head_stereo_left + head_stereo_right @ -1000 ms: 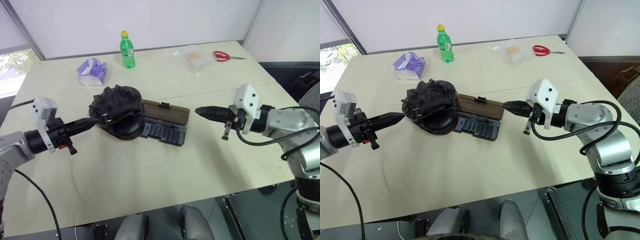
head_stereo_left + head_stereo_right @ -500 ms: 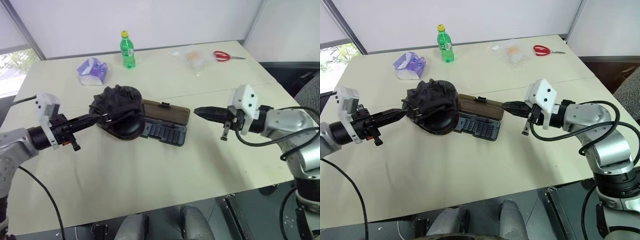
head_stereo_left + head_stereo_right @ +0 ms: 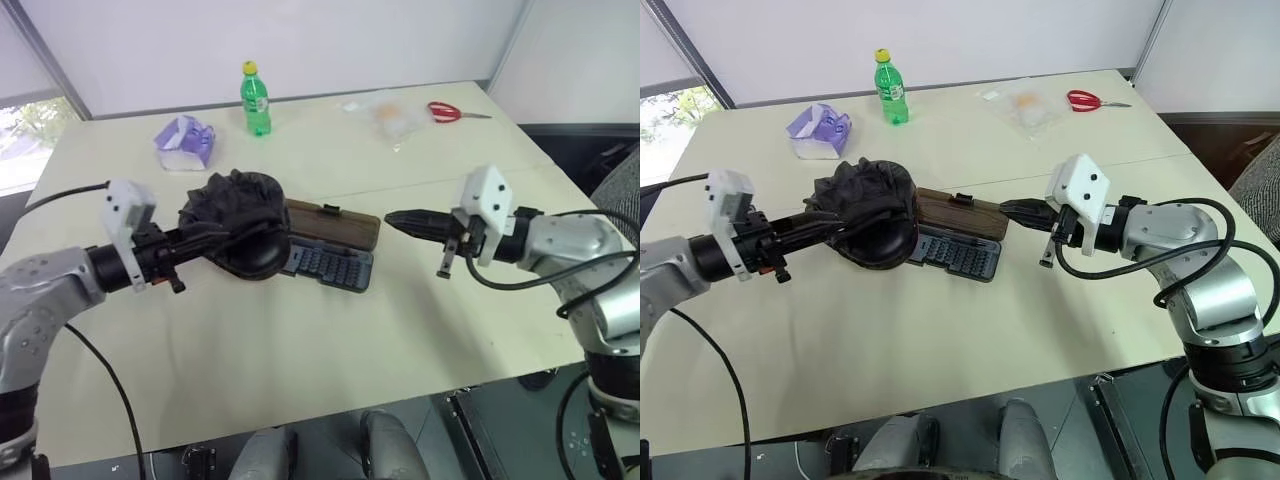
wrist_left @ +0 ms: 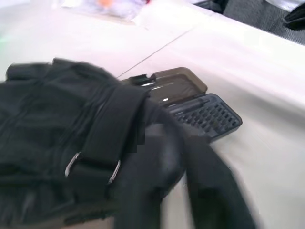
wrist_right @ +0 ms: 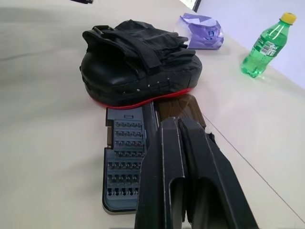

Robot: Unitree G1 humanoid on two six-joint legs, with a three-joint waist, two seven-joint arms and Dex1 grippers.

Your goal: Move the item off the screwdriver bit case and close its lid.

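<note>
- My arms are rounded silver-grey metal shells with black joint sections.
- Each wrist carries a white, boxy camera housing with small dark screw dots.
- My left gripper (image 3: 200, 237) and right gripper (image 3: 395, 219) have slim, tapering matte-black fingers.
- Loose black cables loop from both forearms.

A bulky black padded mitt (image 3: 240, 233) with straps and a red bottom edge is seen resting across the left end of the open grey-blue bit case (image 3: 330, 265), whose smoky-brown lid (image 3: 335, 225) lies flat on the far side.
</note>
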